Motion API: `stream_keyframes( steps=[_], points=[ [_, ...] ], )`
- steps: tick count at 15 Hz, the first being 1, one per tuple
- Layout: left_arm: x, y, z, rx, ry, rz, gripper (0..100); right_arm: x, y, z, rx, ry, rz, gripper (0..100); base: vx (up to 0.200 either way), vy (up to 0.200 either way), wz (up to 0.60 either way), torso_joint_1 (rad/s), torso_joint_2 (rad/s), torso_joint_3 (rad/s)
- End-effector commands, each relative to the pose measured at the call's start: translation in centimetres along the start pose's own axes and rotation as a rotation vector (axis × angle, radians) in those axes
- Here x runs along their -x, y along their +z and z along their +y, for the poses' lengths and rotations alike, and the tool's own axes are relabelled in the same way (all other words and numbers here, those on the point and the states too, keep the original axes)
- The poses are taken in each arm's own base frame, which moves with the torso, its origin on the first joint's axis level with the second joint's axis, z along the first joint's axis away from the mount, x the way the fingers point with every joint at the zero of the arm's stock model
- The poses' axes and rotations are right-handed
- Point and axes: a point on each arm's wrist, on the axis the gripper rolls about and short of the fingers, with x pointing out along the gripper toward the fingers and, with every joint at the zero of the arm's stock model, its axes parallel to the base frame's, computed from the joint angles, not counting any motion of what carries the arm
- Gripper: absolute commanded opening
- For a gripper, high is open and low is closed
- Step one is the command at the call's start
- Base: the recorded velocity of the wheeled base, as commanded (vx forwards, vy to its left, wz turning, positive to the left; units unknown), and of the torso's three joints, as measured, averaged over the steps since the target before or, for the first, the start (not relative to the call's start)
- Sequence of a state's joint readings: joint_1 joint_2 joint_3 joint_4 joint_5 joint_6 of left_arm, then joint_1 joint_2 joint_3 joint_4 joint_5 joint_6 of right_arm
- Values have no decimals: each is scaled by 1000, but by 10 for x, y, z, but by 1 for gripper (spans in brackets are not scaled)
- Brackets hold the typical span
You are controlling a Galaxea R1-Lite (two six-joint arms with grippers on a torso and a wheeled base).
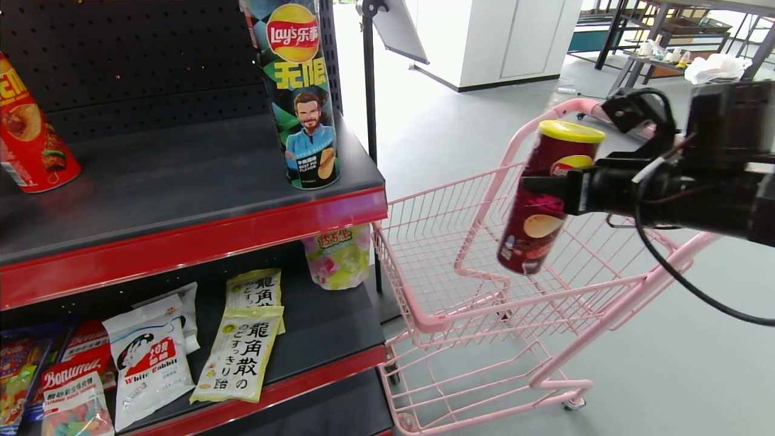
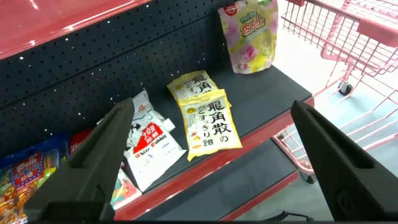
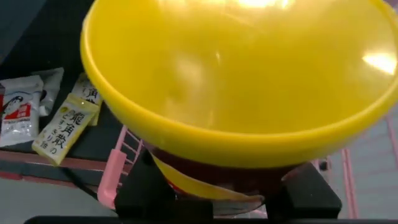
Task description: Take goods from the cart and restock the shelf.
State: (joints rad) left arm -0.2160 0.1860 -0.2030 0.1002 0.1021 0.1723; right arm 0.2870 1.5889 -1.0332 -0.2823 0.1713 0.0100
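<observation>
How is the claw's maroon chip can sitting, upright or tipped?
Tipped slightly: the maroon chip can in the right claw leans, yellow lid right of base.

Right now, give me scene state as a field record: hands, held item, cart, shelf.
right hand: shut on dark red chip can with yellow lid, tilted, above the cart
left hand: open, holding nothing, facing the lower shelf
cart: pink wire, to the robot's right of the shelf
upper shelf: tall chip can upright near the front right corner; red can at far left
lower shelf: yellow candy bags and white bag lying flat
status: held can not yet on shelf
</observation>
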Motion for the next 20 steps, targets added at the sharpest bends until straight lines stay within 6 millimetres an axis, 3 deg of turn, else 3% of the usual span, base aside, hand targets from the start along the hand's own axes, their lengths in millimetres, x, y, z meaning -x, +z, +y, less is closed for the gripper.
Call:
stream_keyframes(
  steps=[1, 5, 8, 15, 20],
  points=[
    [-2, 2, 0, 1, -2, 15, 100, 94, -6, 16, 14, -95, -59, 0, 0, 0, 0, 0, 0, 0],
    [-4, 6, 0, -10, -39, 22, 100, 151, -53, 24, 70, -168, -46, 0, 0, 0, 0, 0, 0, 0],
    [-6, 7, 0, -32, -41, 37, 100, 174, -68, 24, 79, -204, -28, 0, 0, 0, 0, 0, 0, 0],
    [-7, 12, 0, -74, -43, 36, 100, 181, -74, 22, 94, -234, 1, 0, 0, 0, 0, 7, -25, -16],
    [-6, 17, 1, -106, -41, 22, 100, 178, -74, 21, 105, -232, 12, 0, 0, 0, 0, 150, -448, -289]
  ],
)
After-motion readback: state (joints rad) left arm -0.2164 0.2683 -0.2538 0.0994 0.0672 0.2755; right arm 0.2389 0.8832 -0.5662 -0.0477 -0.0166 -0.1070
